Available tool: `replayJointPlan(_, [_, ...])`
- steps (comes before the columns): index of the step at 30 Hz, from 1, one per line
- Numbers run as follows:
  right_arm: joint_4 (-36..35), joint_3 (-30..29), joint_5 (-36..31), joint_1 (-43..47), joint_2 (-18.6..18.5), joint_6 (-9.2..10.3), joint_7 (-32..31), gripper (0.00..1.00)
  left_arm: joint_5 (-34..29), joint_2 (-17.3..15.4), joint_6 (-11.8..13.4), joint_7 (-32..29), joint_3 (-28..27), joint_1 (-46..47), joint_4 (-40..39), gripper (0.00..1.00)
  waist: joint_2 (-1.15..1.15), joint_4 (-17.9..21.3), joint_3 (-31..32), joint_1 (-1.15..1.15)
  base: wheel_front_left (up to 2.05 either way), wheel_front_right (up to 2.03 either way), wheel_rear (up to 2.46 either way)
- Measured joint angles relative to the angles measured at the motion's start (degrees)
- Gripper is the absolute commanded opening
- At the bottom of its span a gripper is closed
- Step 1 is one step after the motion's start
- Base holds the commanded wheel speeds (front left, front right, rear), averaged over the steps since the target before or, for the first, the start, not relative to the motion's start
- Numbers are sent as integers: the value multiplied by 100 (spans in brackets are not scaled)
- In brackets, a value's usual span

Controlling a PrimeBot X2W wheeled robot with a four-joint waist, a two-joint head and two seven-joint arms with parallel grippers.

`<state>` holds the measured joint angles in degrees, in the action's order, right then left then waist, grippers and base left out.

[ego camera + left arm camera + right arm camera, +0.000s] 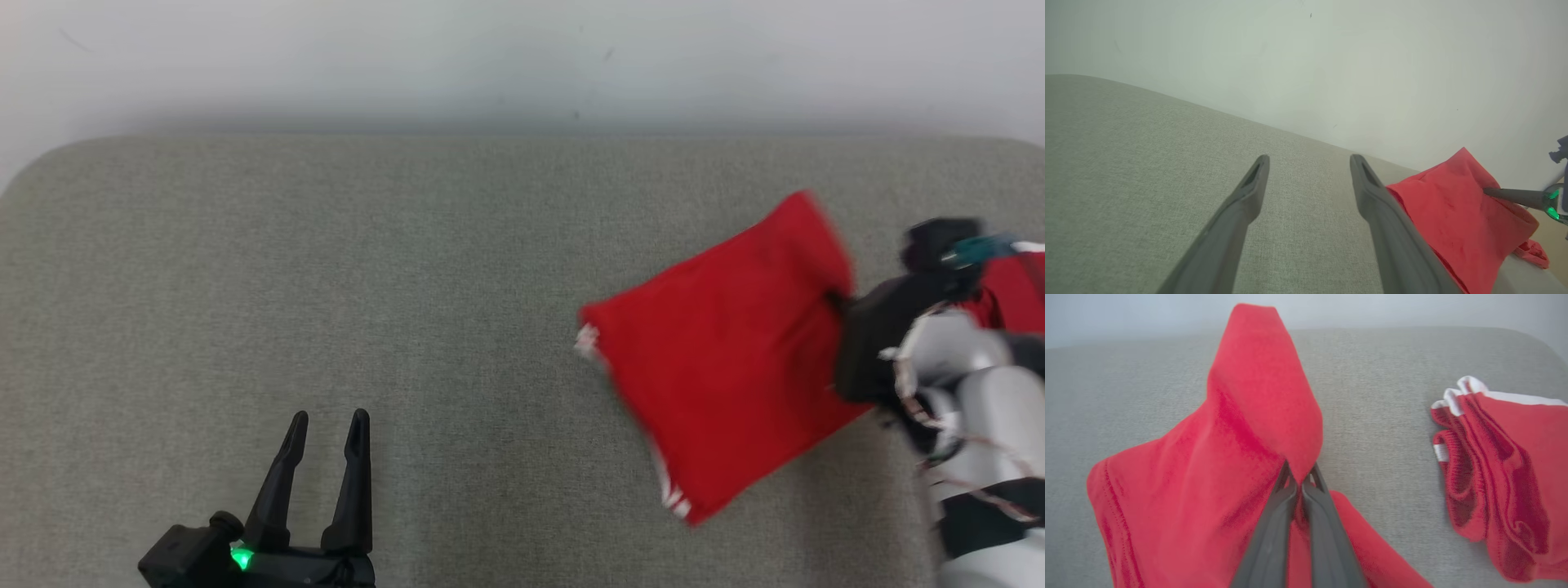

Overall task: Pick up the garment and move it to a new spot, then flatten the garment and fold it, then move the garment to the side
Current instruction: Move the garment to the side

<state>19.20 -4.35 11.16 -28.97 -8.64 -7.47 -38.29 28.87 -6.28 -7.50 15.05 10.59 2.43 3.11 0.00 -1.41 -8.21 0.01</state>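
Grey-green woven surface with rounded corners [408, 286], plain pale wall [522, 57] behind, red fabric garment with white trim [727, 351] on the surface's right side, a raised fold pinched in the right gripper [1301, 473], second folded red white-edged cloth [1502, 477] nearby, left gripper [329, 416] spread, well apart.

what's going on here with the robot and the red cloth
The robot's right gripper has its jaws shut on a fold of the red garment, holding that part raised above the grey padded surface. The head view is blurred there, so it is probably mid-move. The left gripper sits low at the front, jaws open and empty. A second red garment with white trim lies folded nearby.
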Motion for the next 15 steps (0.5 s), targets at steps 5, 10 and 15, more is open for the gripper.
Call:
replayJointPlan(5, [-211, -579, -197, -191, -547, 0, -20, 0, 54, -7, 0, 0, 24, 27, -11, 100, 0, 90, -143, 0, 0, 0, 0])
replayJointPlan(10, [-398, -1188, -397, -294, -847, 0, -130, 0, 105, -27, 0, 0, -5, 74, -5, 100, 0, 164, -255, 0, 0, 0, 0])
replayJointPlan(15, [-179, -1547, -605, -548, -966, 0, -88, 0, 104, -89, 0, 0, 88, 303, -7, 100, 0, 193, -457, -1, 0, 0, 0])
